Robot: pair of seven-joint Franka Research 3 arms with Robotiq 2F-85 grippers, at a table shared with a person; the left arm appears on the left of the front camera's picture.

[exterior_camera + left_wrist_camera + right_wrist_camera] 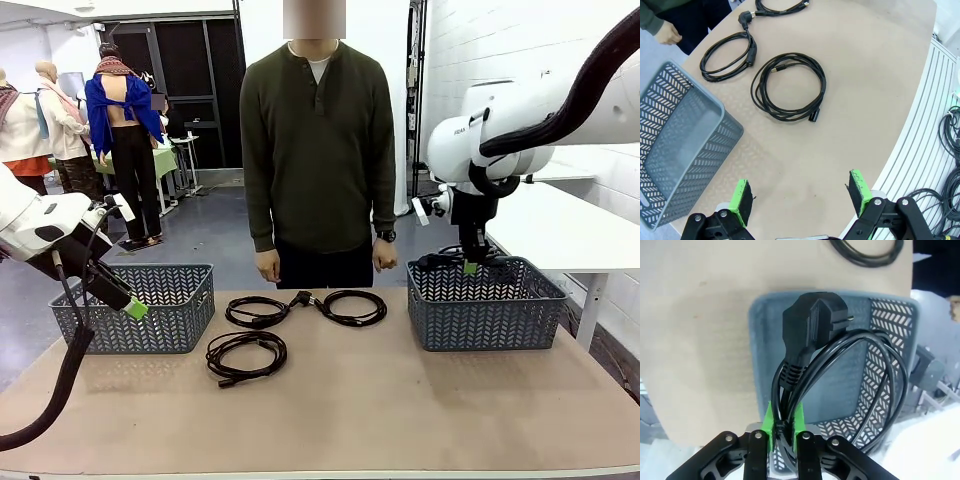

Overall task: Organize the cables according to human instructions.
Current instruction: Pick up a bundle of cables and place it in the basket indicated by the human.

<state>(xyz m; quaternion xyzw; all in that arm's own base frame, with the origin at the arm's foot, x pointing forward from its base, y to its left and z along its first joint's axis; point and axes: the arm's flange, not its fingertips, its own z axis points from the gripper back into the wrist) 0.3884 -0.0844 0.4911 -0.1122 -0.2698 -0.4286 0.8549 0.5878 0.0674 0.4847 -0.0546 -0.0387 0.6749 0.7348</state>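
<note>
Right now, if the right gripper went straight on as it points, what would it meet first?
Probably the floor of the grey basket, the cable in the right gripper touching first; depth unclear.

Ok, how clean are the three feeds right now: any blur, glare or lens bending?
Front view: even light, soft shadows under the loose coils, sharp. Left wrist view: the wide lens bows the table edge; the coils are crisp. Right wrist view: the held cable looms large in the right gripper, sharp; the table behind looks pale, no glare.
</note>
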